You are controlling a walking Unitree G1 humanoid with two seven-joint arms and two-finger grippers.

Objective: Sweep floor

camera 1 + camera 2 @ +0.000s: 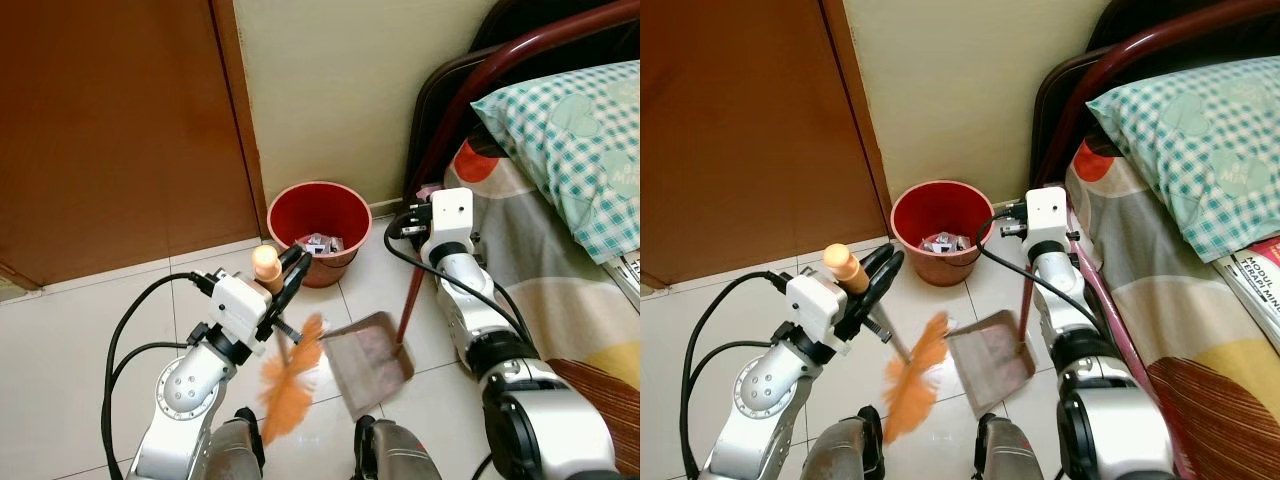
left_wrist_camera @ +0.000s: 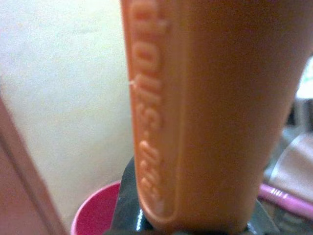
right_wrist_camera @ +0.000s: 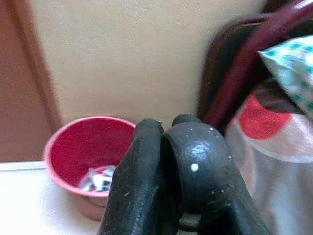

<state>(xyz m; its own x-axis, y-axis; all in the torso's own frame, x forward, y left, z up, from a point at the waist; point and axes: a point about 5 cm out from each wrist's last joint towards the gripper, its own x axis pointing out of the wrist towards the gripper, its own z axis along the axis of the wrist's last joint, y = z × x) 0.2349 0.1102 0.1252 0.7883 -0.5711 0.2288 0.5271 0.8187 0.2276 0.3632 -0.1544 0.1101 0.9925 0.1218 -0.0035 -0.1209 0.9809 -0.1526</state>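
the brush (image 1: 290, 385) is nearest: its orange bristles fan out low over the white tiled floor (image 1: 90, 350), just in front of the robot's legs. the brush's thin shaft rises from the bristles to a thick orange grip, which the left gripper (image 1: 283, 280) has clamped between its two black fingers; the rounded grip end sticks up above the fingers. in the left wrist view the grip runs close along the lens.

just to the right of the bristles, the dustpan (image 1: 368, 365) sits on the floor, mouth toward the brush. its dark red handle rises from the pan's right rear corner. the right gripper (image 3: 168, 171) has its fingers pressed together; whether they grasp the handle cannot be told.

beyond the brush, a red bucket (image 1: 320, 230) stands by the wall with scraps in its bottom. left of the bucket is a brown door (image 1: 120, 130). right of the dustpan is a bed (image 1: 560, 290) with a checked pillow (image 1: 575, 140).
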